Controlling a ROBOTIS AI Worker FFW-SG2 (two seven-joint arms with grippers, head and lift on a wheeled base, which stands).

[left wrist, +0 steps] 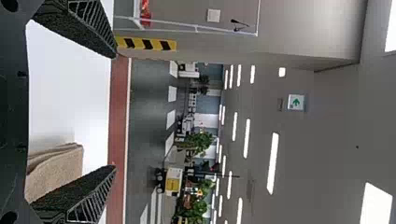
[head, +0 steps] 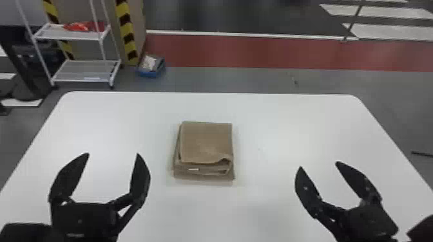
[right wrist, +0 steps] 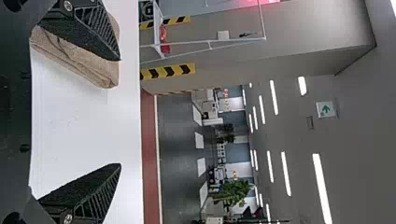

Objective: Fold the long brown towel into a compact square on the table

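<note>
Nearest, at lower left, is my left gripper (head: 112, 154), its two black fingers spread wide and nothing between them. At lower right is my right gripper (head: 318, 165), also spread and empty. A little farther off, between them and nearer the left one, the brown towel (head: 206, 141) lies flat on the white table (head: 290, 119), folded into a small, squarish stack. Its lower layers peek out on the left and toward me, a small white tag (head: 193, 169) shows on the near side, and the near right corner (head: 225, 158) of the top layer curls up.

I judge the folding all but done; at most a light tidying remains. The raised corner is the weak spot: a fingertip catching under it could peel the top layer back. Pressing from one side only might slide the whole stack or skew its layers, and a hard pat could push the thick near edge out further. If left alone, the springy fold may loosen a little.

Beyond the table stand a white shelf (head: 82, 71) and, on the floor, a blue box (head: 151, 74).
</note>
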